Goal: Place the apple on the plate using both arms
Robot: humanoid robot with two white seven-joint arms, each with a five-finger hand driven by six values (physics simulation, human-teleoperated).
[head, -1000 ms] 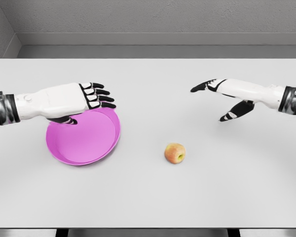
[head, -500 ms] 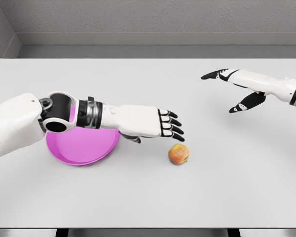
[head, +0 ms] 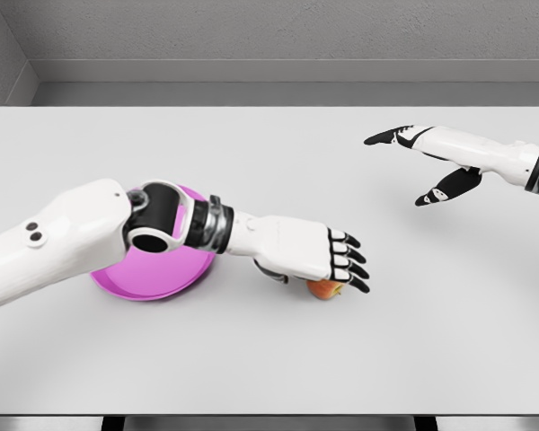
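Left robot hand [head: 316, 256] over apple [head: 324, 288]

The apple [head: 324, 288] lies right of the plate [head: 153, 278] on the table [head: 269, 359], under the left hand [head: 310, 253]; right hand [head: 422, 166] far right.

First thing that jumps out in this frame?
The left hand, reaching across the middle of the white table, covers most of the apple. Its forearm crosses the pink plate at left. The right hand hangs open at upper right, away from everything.

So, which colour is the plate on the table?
The plate is bright pink-magenta, seen in the head view, partly behind the left arm.
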